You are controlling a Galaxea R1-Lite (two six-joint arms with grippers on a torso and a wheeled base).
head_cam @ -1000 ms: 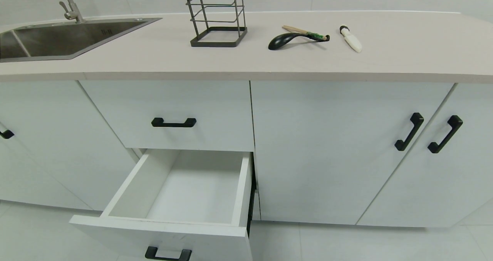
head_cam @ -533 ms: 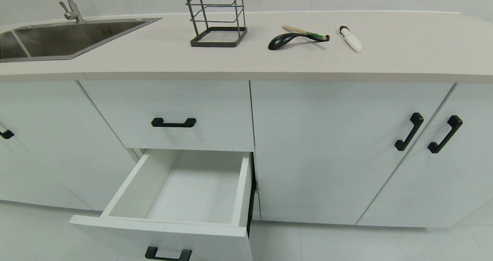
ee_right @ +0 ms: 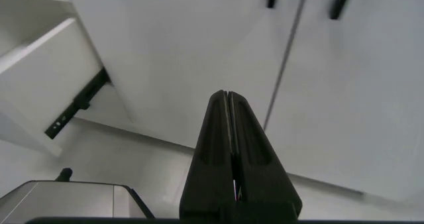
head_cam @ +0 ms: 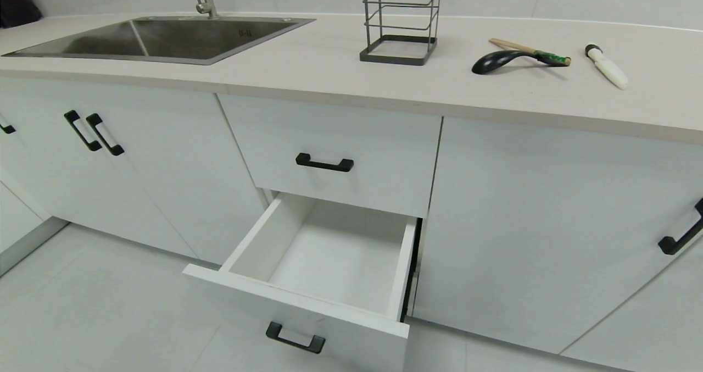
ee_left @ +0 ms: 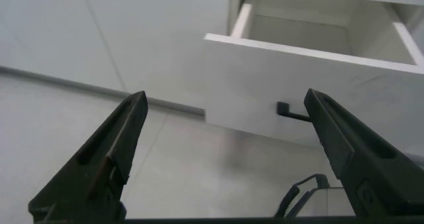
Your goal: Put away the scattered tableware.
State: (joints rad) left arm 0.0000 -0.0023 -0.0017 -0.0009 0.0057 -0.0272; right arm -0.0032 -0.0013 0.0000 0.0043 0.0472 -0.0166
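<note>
Left pincer (ee_left: 225, 97): matte black, long tapered fingers (ee_left: 109, 158), slotted faces; thin black cable (ee_left: 298, 187) loop. Right pincer (ee_right: 227, 95): same black.

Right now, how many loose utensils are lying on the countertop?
3: a black spoon right of the wire rack, chopsticks at its handle end, and a white utensil farther right.

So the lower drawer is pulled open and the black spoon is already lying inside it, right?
Not quite. The lower drawer is pulled open, but the black spoon lies up on the countertop, not inside the drawer. The head view shows this.
</note>
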